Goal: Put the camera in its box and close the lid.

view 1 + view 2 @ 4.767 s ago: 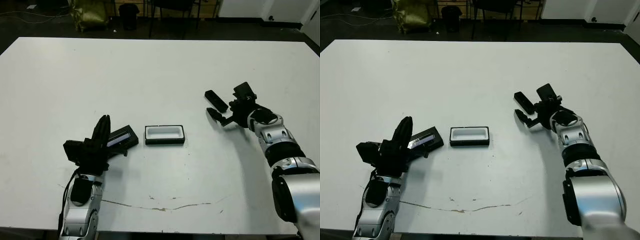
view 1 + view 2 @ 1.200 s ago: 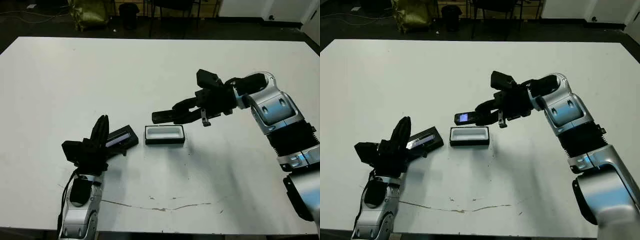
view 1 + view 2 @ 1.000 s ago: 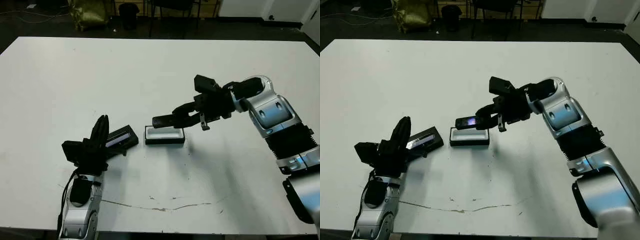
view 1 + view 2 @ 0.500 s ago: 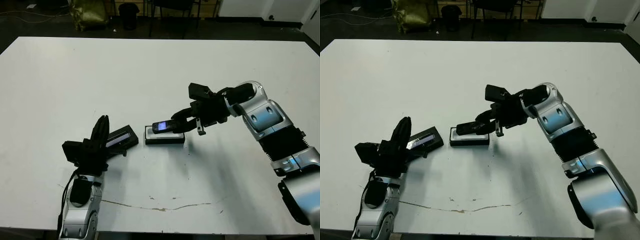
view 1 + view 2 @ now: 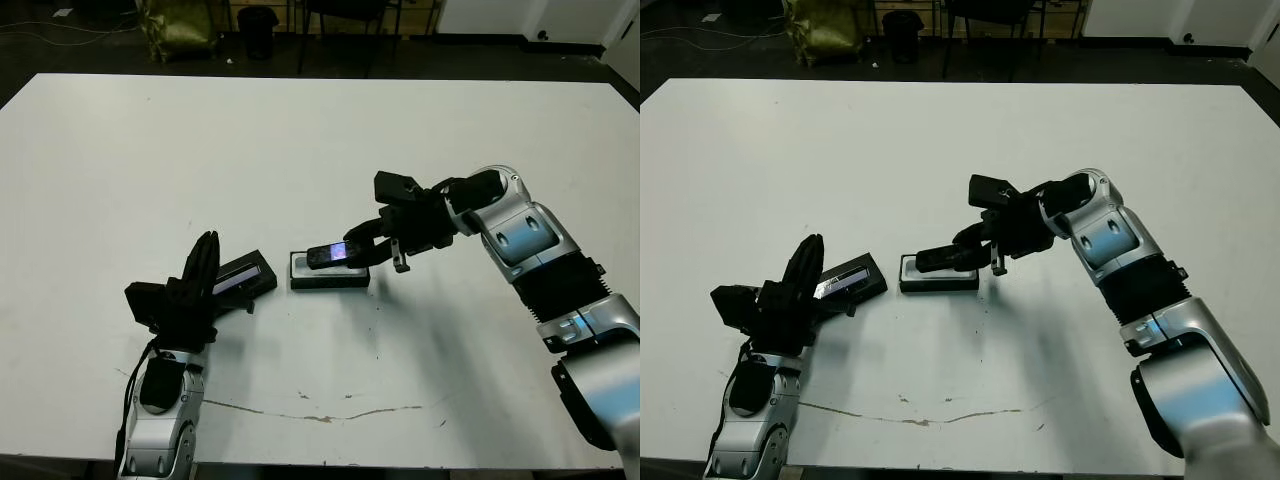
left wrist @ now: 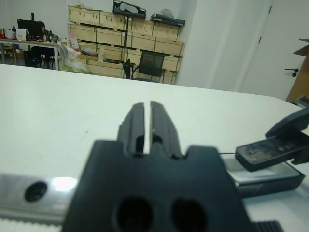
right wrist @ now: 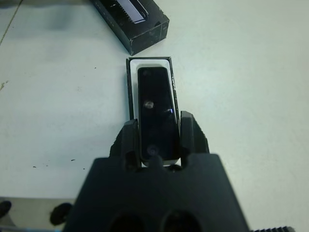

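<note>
The right gripper (image 5: 360, 246) reaches in from the right of the frame toward the centre; its fingers (image 7: 186, 137) are clamped on the near end of the camera (image 5: 334, 254), one on each long side; the camera juts leftward from the fingertips, lined up lengthwise over the box (image 5: 329, 271). In the right wrist view the camera's outline sits inside the white lining, with a thin white margin visible on both long sides and at the far end; whether the bar touches the lining cannot be told; in the left wrist view its free end shows just above the box rim.

The box lies at the centre of the table (image 5: 320, 140), long edges running left to right; the lid (image 5: 243, 277) lies just left of it, angled, its nearest corner close to the box's left end but apart from it; the glossy strip faces up.

The left gripper (image 5: 205, 262) stands in the lower left of the frame, fingers pointing up and away; the fingers (image 6: 136, 124) are nearly together with only a narrow slit between them, gripping nothing; the lid lies just beside them on the right.

Open white surface surrounds the group on all sides; the far and right table edges are well apart from the box; a thin crack-like line (image 5: 320, 413) runs across the lower centre near the front edge.
</note>
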`<state>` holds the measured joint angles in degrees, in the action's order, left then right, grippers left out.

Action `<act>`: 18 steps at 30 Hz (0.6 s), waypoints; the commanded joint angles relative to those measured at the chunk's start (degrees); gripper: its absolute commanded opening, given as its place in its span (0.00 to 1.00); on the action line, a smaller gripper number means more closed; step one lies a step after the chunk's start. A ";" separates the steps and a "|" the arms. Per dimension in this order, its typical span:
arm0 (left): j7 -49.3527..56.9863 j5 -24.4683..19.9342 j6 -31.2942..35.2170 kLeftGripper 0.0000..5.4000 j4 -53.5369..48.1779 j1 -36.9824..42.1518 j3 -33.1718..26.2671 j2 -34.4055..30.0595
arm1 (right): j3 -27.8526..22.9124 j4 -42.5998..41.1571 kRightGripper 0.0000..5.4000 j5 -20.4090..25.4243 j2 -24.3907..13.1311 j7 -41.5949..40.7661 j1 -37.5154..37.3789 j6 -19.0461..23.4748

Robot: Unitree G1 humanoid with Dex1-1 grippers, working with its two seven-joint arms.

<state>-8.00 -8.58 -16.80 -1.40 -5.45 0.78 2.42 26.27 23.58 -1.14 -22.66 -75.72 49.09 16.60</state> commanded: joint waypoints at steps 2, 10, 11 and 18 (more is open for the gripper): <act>0.35 -0.03 1.08 0.00 0.20 -0.98 -0.14 0.07 | 0.63 -0.26 0.10 -0.75 0.10 -0.42 0.28 0.97; 0.35 0.12 0.77 0.00 0.45 -0.87 -0.17 0.01 | 0.92 -0.94 0.10 -1.29 0.50 -0.31 0.11 1.58; 0.42 0.19 0.77 0.00 0.45 -0.89 -0.16 0.03 | 0.89 -0.80 0.10 -1.24 0.59 -0.46 0.10 1.22; 1.14 0.65 1.82 0.00 -0.30 -1.20 0.08 0.12 | 1.18 0.17 0.10 -1.53 1.21 -0.96 0.46 1.45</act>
<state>-7.45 -8.51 -16.43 -1.75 -5.55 0.84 2.51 26.71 23.29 -2.12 -21.52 -76.21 49.11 17.45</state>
